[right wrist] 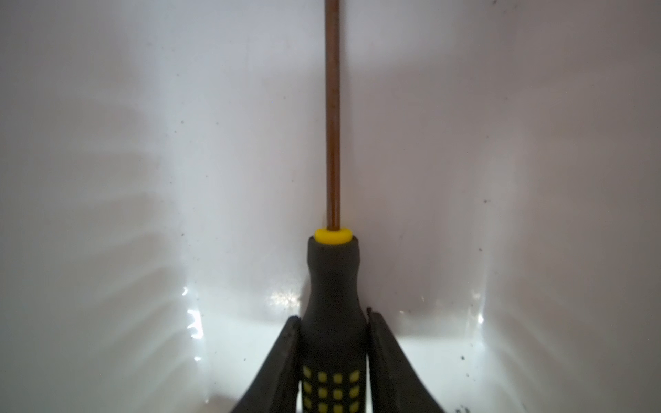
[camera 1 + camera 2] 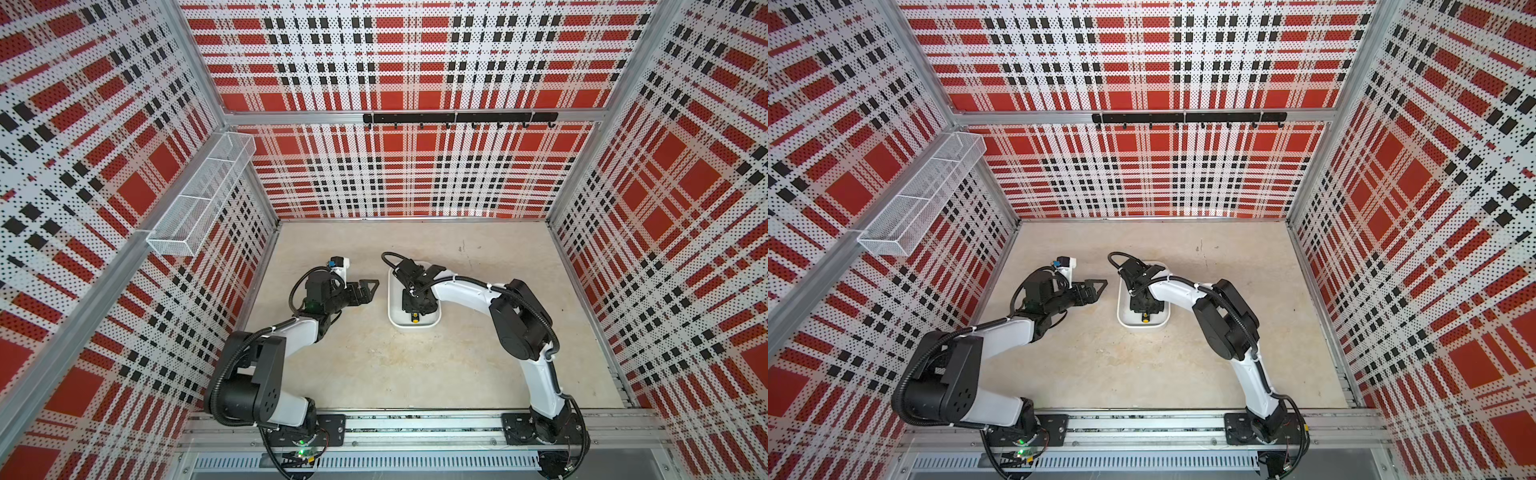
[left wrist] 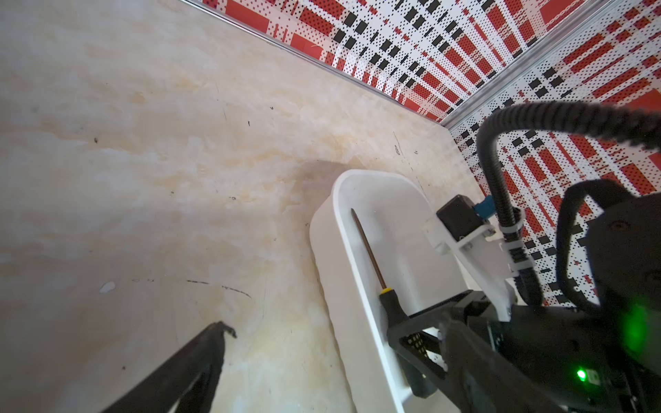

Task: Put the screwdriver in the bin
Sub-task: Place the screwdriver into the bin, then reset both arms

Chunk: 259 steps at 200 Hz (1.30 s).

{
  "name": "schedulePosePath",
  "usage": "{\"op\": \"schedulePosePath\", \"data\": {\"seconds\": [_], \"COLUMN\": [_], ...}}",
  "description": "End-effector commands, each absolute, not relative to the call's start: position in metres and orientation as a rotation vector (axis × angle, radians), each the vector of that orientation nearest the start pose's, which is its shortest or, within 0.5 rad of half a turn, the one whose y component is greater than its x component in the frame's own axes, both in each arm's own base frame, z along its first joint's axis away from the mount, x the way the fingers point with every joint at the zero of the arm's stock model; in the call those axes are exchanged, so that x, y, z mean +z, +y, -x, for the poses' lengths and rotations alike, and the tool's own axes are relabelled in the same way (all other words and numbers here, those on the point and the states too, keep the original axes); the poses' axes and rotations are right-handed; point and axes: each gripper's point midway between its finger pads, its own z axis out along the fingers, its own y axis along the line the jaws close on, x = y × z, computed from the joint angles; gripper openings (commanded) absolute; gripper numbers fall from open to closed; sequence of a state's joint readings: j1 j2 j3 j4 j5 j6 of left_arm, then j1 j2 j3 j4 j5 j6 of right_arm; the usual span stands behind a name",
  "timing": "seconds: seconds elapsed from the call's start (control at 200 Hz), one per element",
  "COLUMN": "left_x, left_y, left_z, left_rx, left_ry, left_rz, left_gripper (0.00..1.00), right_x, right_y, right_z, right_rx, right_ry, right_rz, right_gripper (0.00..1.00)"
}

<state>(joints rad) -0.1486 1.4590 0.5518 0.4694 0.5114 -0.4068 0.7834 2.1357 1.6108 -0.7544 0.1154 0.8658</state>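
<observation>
The white bin stands mid-table. The screwdriver lies inside it on the bin floor, its thin shaft pointing toward the far end and its yellow butt toward the near end. My right gripper reaches down into the bin, straddling the black, yellow-dotted handle. Its fingers are slightly parted, with thin slivers of light between them and the handle. In the left wrist view the screwdriver rests along the bin's wall. My left gripper hovers open and empty just left of the bin.
A white wire-mesh basket hangs on the left wall and a black hook rail on the back wall. Plaid walls enclose the beige table on three sides. Both arm bases sit on the front rail.
</observation>
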Motion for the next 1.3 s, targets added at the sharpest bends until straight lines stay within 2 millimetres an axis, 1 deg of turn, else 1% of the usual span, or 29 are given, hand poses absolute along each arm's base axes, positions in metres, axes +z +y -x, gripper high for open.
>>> {"op": "schedulePosePath", "data": {"seconds": [0.0, 0.11, 0.271, 0.371, 0.496, 0.556, 0.661, 0.747, 0.787, 0.797, 0.822, 0.932, 0.962, 1.002, 1.067, 1.137, 1.152, 1.228, 1.293], "left_x": [0.131, 0.132, 0.132, 0.133, 0.137, 0.142, 0.153, 0.165, 0.171, 0.173, 0.177, 0.196, 0.202, 0.208, 0.217, 0.224, 0.225, 0.229, 0.233], "left_y": [-0.143, -0.143, -0.143, -0.143, -0.143, -0.141, -0.133, -0.122, -0.115, -0.114, -0.11, -0.09, -0.085, -0.079, -0.07, -0.061, -0.059, -0.053, -0.047], "left_z": [-0.371, -0.371, -0.371, -0.371, -0.373, -0.375, -0.38, -0.383, -0.384, -0.384, -0.384, -0.382, -0.381, -0.379, -0.375, -0.372, -0.371, -0.369, -0.368], "left_rx": [-0.869, -0.869, -0.869, -0.869, -0.863, -0.853, -0.807, -0.725, -0.68, -0.669, -0.644, -0.555, -0.523, -0.508, -0.492, -0.466, -0.456, -0.418, -0.373], "left_ry": [2.04, 2.037, 2.037, 2.037, 2.028, 2.018, 1.984, 1.944, 1.922, 1.916, 1.901, 1.825, 1.801, 1.772, 1.73, 1.699, 1.692, 1.67, 1.655], "left_rz": [-0.079, -0.081, -0.082, -0.084, -0.089, -0.087, -0.061, -0.029, -0.01, -0.005, 0.003, 0.061, 0.05, 0.061, 0.075, 0.087, 0.088, 0.075, 0.059], "left_gripper": [0.98, 0.98, 0.98, 0.98, 0.98, 0.98, 0.98, 0.98, 0.98, 0.98, 0.98, 0.98, 0.98, 0.98, 0.98, 0.98, 0.98, 0.98, 0.98], "right_x": [0.03, 0.036, 0.044, 0.054, 0.07, 0.082, 0.104, 0.131, 0.142, 0.148, 0.156, 0.194, 0.199, 0.211, 0.222, 0.229, 0.228, 0.231, 0.231], "right_y": [0.318, 0.317, 0.316, 0.315, 0.317, 0.318, 0.312, 0.312, 0.308, 0.308, 0.305, 0.271, 0.26, 0.245, 0.219, 0.193, 0.188, 0.167, 0.143], "right_z": [-0.353, -0.354, -0.355, -0.357, -0.358, -0.358, -0.36, -0.36, -0.358, -0.359, -0.357, -0.361, -0.361, -0.363, -0.364, -0.363, -0.362, -0.361, -0.36], "right_rx": [0.156, 0.154, 0.161, 0.174, 0.224, 0.257, 0.279, 0.347, 0.357, 0.364, 0.373, 0.263, 0.228, 0.193, 0.137, 0.112, 0.113, 0.133, 0.069], "right_ry": [2.831, 2.816, 2.798, 2.777, 2.739, 2.708, 2.637, 2.546, 2.503, 2.484, 2.454, 2.279, 2.247, 2.199, 2.15, 2.11, 2.107, 2.077, 2.037], "right_rz": [-0.149, -0.147, -0.149, -0.142, -0.122, -0.095, -0.03, 0.07, 0.111, 0.117, 0.138, 0.182, 0.193, 0.188, 0.176, 0.144, 0.134, 0.111, 0.086], "right_gripper": [0.4, 0.46, 0.5, 0.54, 0.55, 0.56, 0.57, 0.58, 0.59, 0.59, 0.6, 0.64, 0.64, 0.64, 0.65, 0.64, 0.64, 0.65, 0.65]}}
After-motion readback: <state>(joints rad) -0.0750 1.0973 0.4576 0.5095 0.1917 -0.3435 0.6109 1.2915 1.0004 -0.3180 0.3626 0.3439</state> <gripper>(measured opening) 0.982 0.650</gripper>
